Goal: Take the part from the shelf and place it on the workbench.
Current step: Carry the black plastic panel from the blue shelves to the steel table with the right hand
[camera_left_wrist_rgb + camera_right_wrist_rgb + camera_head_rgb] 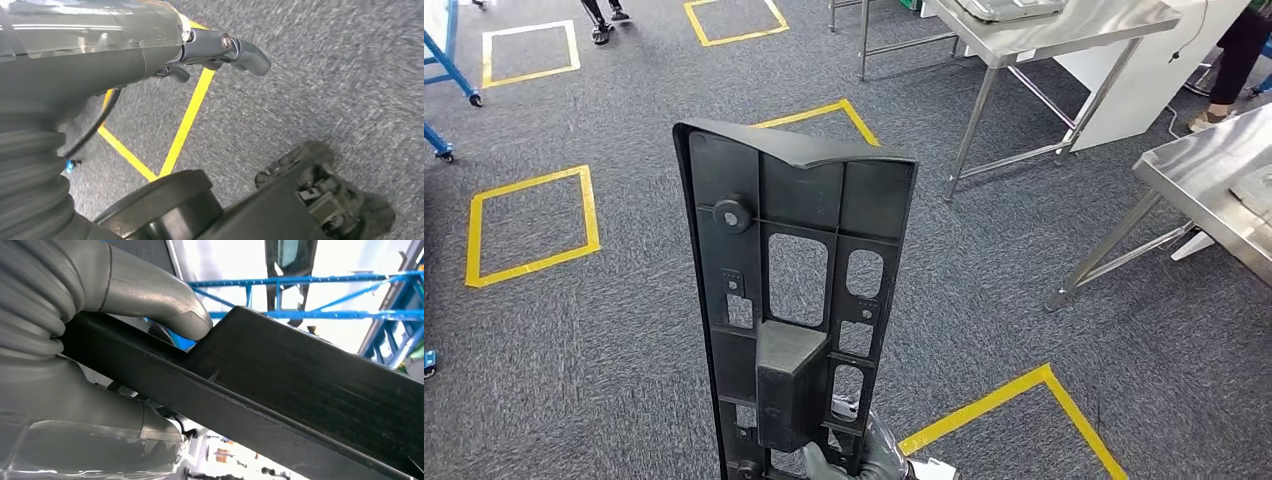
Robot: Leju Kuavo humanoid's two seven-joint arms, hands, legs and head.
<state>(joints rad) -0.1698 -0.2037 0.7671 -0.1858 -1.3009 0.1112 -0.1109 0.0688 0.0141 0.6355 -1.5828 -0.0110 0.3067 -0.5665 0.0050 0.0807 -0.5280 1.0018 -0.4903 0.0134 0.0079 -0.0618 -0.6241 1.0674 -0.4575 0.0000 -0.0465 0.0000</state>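
Your right hand [864, 458] grips the lower end of the part [799, 290] at the bottom edge of the head view. In the right wrist view the thick grey thumb [165, 300] presses on the part's dark edge, and the fingers on the other side are hidden behind the part. The part is a long black plastic panel, held upright in front of the camera, ribbed side toward you, with rectangular cut-outs, a round knob near the upper left and a box-shaped block low in the middle. Its bottom end is cut off by the frame.

Your left hand [220, 52] hangs over the floor with dark fingers curled in and nothing between them.

The floor is grey carpet [604, 350] marked with yellow tape squares [529, 225]. A steel table [1064, 30] stands ahead to the right, with a flat grey object on it that is cut off by the frame. A second steel table [1214, 185] enters from the right edge, partly cut off. Blue frame legs on castors [454, 70] stand at the far left. A person's legs [1234, 60] show at the upper right, another's feet [604, 20] at the top. The left wrist view is motion-blurred.
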